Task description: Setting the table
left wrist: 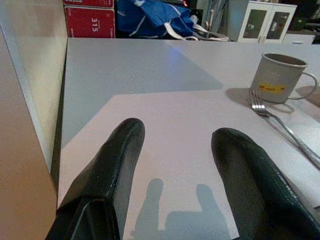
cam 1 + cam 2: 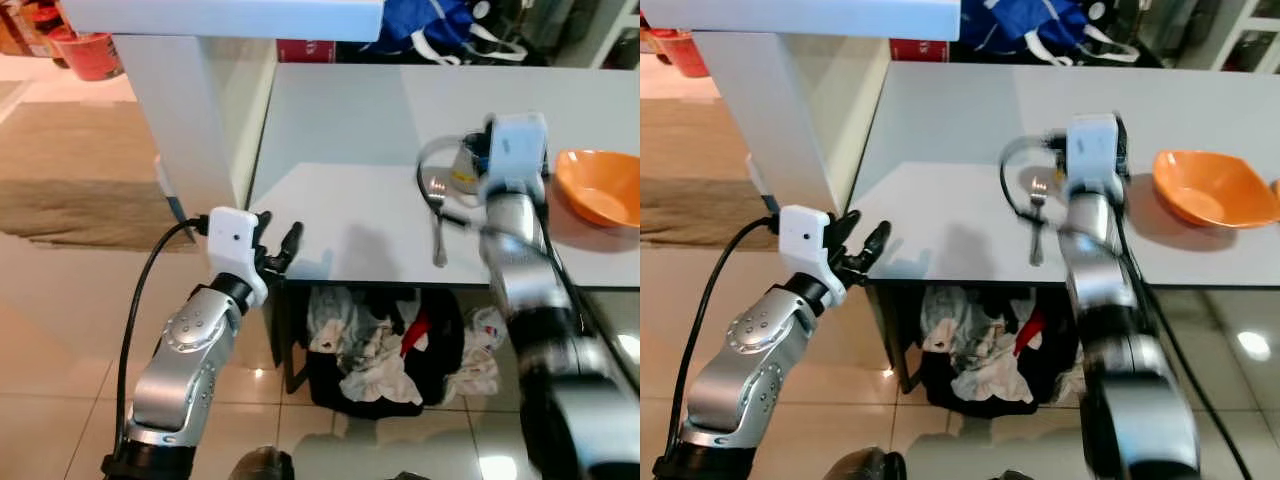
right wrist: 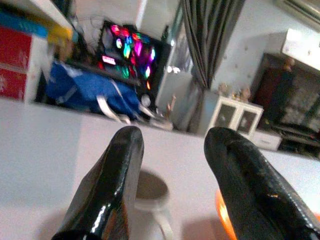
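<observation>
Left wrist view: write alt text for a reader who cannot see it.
The left gripper hovers open at the near edge of a white table, holding nothing. Farther along stands a grey mug with a yellow label, and a fork lies in front of it; a blue bag sits beyond.

Home living/dining rm: white table [image 2: 340, 200] mid-frame w/ mug [image 1: 277, 77], fork [image 1: 285, 127], orange bowl [image 2: 600, 185]; laundry basket [image 2: 385, 345] beneath, tiled floor [image 2: 60, 330] lower left, rug [image 2: 70, 180] left, glass-door cabinet [image 1: 265, 22] upper right.
</observation>
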Tool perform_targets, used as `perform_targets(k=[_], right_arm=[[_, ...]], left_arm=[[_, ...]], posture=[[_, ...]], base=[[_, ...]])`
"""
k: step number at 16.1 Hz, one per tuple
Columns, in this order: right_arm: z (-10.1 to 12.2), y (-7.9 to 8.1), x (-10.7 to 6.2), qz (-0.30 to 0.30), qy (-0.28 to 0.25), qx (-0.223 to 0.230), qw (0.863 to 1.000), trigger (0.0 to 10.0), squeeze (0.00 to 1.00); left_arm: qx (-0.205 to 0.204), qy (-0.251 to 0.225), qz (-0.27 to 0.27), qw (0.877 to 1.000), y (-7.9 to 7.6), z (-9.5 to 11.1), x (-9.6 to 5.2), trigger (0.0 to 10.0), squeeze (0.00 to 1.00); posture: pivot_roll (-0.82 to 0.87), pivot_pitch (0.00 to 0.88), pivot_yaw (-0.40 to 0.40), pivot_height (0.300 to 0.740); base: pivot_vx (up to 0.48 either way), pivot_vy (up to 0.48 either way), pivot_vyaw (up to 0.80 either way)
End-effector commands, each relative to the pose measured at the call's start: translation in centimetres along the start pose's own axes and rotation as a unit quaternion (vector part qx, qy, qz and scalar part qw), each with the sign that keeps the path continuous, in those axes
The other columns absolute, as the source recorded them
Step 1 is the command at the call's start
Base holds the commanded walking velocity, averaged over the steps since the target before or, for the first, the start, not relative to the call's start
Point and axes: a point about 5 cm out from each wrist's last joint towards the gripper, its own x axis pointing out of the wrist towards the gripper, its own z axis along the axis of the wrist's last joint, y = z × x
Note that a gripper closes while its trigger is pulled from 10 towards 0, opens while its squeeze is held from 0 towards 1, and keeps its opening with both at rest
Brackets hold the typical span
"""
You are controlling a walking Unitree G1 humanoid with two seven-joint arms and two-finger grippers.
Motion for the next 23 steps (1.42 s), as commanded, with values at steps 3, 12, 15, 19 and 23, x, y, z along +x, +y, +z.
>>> perform_targets(k=[3, 12, 15, 19, 23], right_arm=[[-0.7, -0.4, -4.6, 0.038, -0.005, -0.025, 0.999, 10.0, 0.0], [-2.3, 3.3, -7.6, 0.164, 0.051, -0.003, 0.985, 10.0, 0.0], [-2.1, 4.6, -7.7, 0.2, 0.047, 0.012, 0.979, 10.0, 0.0], [-2.0, 4.8, -7.0, 0.207, 0.046, 0.005, 0.977, 10.0, 0.0], [-2.1, 5.2, -7.0, 0.215, 0.053, 0.013, 0.975, 10.0, 0.0]], left_arm=[[0.012, -0.003, 0.033, 0.999, 2.2, -0.1, -0.8, 10.0, 0.0], [0.005, -0.012, 0.053, 0.998, 1.7, -0.6, -0.8, 10.0, 0.0], [0.003, -0.008, 0.05, 0.999, 1.1, -0.8, -0.8, 10.0, 0.0], [0.005, -0.013, 0.049, 0.999, 0.5, -0.7, -0.5, 10.0, 0.0], [0.001, -0.016, 0.047, 0.999, 0.0, -0.7, -0.4, 10.0, 0.0]], posture=[[-0.01, 0.0, 0.006, 0.74], [0.02, 0.0, -0.009, 0.74], [0.02, 0.0, -0.006, 0.74], [0.02, 0.0, -0.007, 0.74], [0.02, 0.0, -0.013, 0.74]], base=[[0.0, 0.0, 0.0], [0.0, 0.257, 0.0], [0.0, 0.479, 0.53], [0.0, 0.48, 0.11], [0.0, 0.48, 0.59]])
